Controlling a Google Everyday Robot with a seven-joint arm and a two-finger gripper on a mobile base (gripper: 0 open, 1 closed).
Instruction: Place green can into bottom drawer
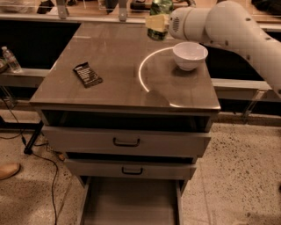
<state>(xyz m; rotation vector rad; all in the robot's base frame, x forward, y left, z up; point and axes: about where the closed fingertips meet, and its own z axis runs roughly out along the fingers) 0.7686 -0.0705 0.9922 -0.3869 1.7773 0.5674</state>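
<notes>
The green can [160,10] hangs tilted above the far edge of the cabinet top, just left of the white bowl [189,54]. My gripper [156,22], at the end of the white arm that reaches in from the right, is shut on the green can, and its pale fingers [154,23] cross the can's middle. The bottom drawer [130,203] stands pulled out at floor level, showing a bare grey floor between low side walls. It lies well below and in front of the can.
A dark snack packet [87,74] lies on the left of the cabinet top [118,88]. The two upper drawers [126,141] are partly pulled out. A water bottle [10,59] stands on a ledge at the left. Cables [48,162] and a shoe [8,170] are on the floor.
</notes>
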